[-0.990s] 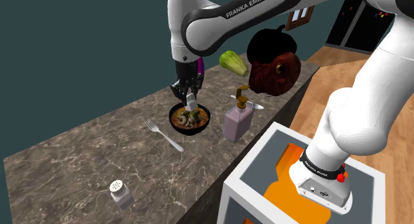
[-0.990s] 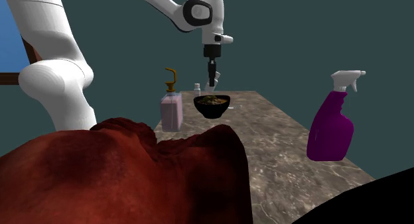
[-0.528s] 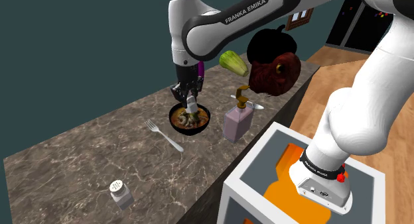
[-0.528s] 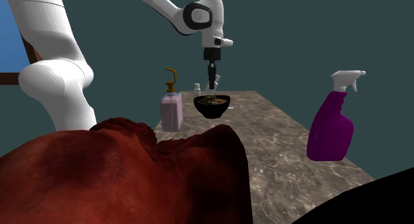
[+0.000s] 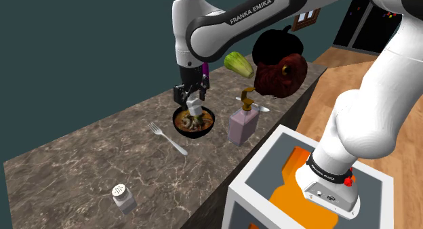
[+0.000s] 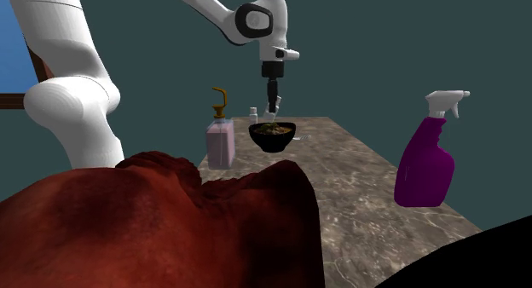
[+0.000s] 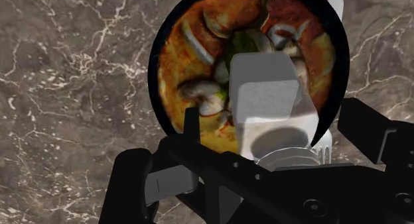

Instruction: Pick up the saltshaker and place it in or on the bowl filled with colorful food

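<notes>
A black bowl (image 5: 178,127) (image 6: 273,141) (image 7: 156,63) of orange, brown and green food stands on the marble counter (image 5: 81,167). My gripper (image 5: 194,99) (image 6: 273,100) (image 7: 278,142) hangs straight over it, open, with its fingers well apart. Between the fingers a pale grey saltshaker (image 5: 196,108) (image 7: 265,100) is tilted just above or on the food. Neither finger clasps it. Whether its base rests on the food is hidden.
A second shaker (image 5: 123,198) with a holed lid stands near the counter's front end, and a fork (image 5: 167,137) lies beside the bowl. A pink soap dispenser (image 5: 243,123) (image 6: 220,143) stands close by, a purple spray bottle (image 6: 424,163) farther off. A dark red mass (image 6: 162,227) fills the second exterior view's foreground.
The gripper sank a little toward the bowl with the shaker, then its fingers spread apart and let go of the shaker.
</notes>
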Tool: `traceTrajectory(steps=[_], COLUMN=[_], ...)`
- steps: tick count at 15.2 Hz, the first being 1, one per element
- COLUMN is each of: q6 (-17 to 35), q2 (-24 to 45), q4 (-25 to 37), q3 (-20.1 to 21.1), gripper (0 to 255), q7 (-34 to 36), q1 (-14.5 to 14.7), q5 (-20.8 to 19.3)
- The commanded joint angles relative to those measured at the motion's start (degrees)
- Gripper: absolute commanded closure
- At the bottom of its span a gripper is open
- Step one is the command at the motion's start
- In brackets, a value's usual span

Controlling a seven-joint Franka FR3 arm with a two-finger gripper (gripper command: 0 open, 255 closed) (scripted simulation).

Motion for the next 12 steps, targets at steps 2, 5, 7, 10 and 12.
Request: traceTrajectory(steps=[2,5,7,10,12], q6=[-3.81,-7.23,-7.23,-7.23,-7.23], q2=[-1.24,-2.08,-2.08,-2.08,-2.08], q4=[2.59,5.18,5.17,5.18,5.18], q3=[-0.06,-0.12,-0.12,-0.12,-0.12], gripper=[0,0,0,0,0], q7=[-0.15,-0.24,-0.24,-0.24,-0.24], q1=[-0.02,-0.04,-0.04,-0.04,-0.04], q5=[0.18,0.3,0.3,0.3,0.3])
